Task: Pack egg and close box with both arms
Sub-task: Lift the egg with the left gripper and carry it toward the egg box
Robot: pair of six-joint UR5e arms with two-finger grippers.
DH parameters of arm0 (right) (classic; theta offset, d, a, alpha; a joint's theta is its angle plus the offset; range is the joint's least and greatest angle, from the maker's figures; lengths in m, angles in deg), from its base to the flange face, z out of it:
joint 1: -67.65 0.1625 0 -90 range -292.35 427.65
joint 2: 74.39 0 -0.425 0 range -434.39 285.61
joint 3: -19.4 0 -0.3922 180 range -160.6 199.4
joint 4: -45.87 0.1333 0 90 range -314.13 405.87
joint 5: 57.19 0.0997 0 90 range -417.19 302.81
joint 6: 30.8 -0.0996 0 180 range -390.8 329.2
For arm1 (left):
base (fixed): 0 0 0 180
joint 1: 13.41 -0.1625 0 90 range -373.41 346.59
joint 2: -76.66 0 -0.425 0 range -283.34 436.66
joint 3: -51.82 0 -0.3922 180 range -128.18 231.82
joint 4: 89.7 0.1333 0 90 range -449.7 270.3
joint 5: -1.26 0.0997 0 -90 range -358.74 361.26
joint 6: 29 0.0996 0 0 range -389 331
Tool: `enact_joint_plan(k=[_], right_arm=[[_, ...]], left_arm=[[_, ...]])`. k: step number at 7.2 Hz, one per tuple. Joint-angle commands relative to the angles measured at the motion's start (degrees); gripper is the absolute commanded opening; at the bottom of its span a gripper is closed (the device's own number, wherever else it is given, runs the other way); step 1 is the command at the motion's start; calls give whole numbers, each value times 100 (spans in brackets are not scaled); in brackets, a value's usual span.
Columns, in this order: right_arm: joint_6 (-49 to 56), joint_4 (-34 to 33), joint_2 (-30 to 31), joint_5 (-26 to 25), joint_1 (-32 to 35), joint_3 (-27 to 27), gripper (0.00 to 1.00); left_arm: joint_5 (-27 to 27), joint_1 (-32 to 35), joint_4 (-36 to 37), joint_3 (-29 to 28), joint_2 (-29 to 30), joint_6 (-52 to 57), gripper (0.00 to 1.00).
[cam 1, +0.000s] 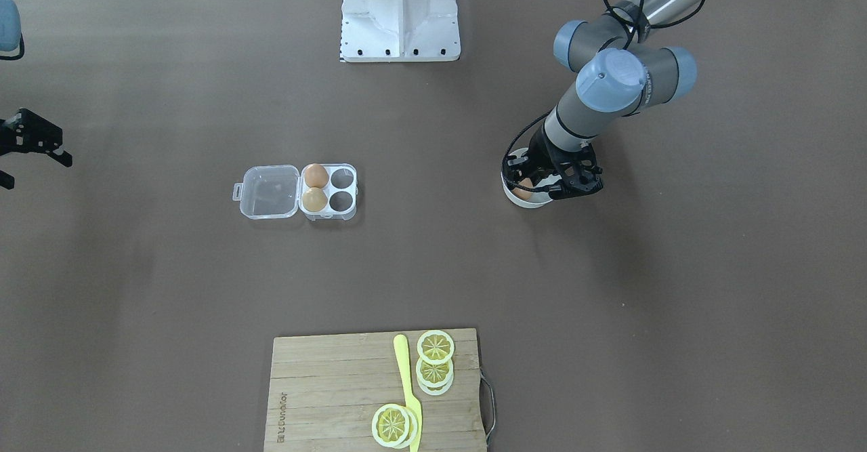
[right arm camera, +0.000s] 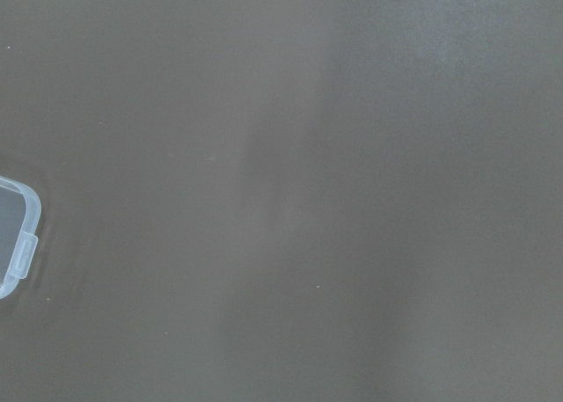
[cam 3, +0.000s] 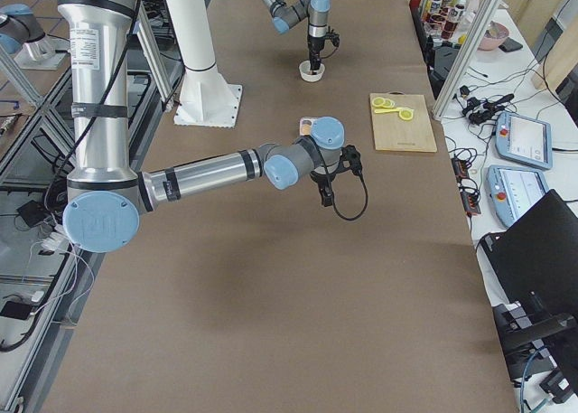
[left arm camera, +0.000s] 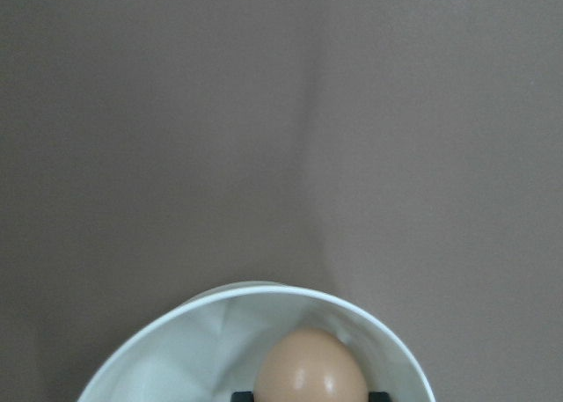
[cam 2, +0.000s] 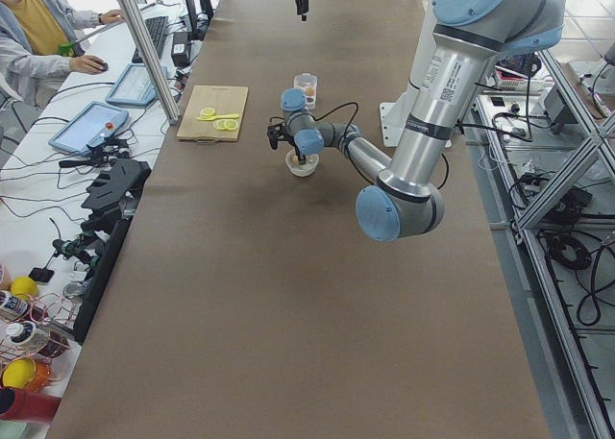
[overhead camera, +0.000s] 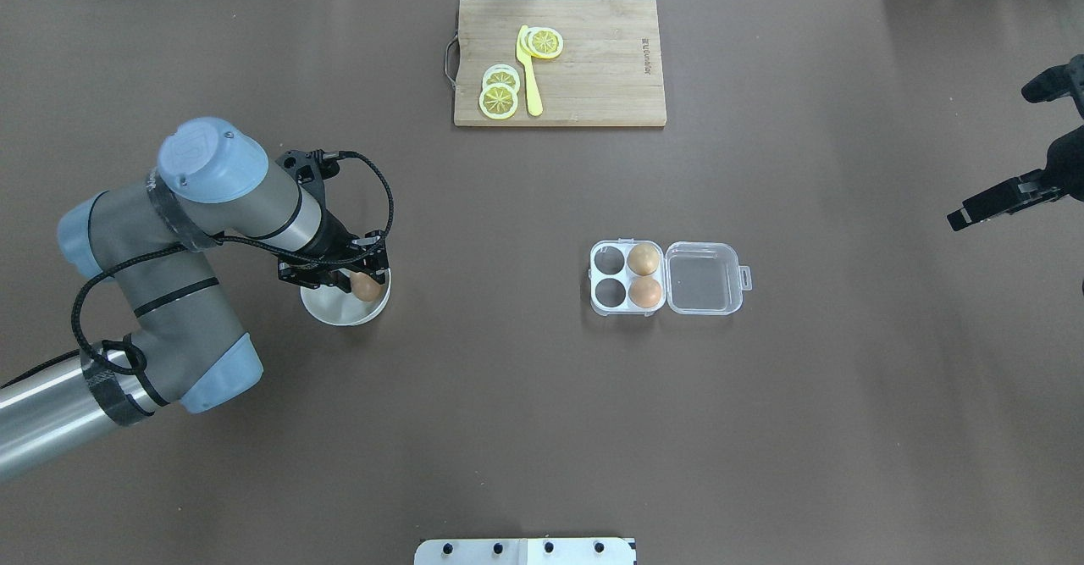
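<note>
Not yet packed — the egg (overhead camera: 367,287), gripped by the left claw (overhead camera: 360,279) inside a white bowl (overhead camera: 326,318) on the tabletop (overhead camera: 508,396), well apart from the box (overhead camera: 699,279). Lid lying open, two of four cells (overhead camera: 608,293) filled. Right claw (overhead camera: 1016,177) off beyond the lid, fingers spread, holding nothing. Left to do, seemingly — carry, seat, close and latch.

Def a robotics lab imo: two big arms (cam 3: 208,173) at a long brown table (overhead camera: 542,421) w/ alu framing (cam 2: 141,36), teach pendants (cam 3: 522,140), cables (cam 2: 577,256) everywhere, person (cam 2: 29,31) at a side desk (cam 2: 58,103).
</note>
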Motion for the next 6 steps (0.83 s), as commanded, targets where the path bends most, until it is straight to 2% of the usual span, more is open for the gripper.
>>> enact_joint_plan(k=[1,3,6], right_arm=[[0,0,-4,0,0,13,99],[0,0,-13,0,0,13,99],[-52,9,-13,17,-9,-5,99]], left_arm=[[-75,58,144,487,-31,35,0],[-102,251,215,911,47,53,0],[142,86,163,238,1204,61,0]])
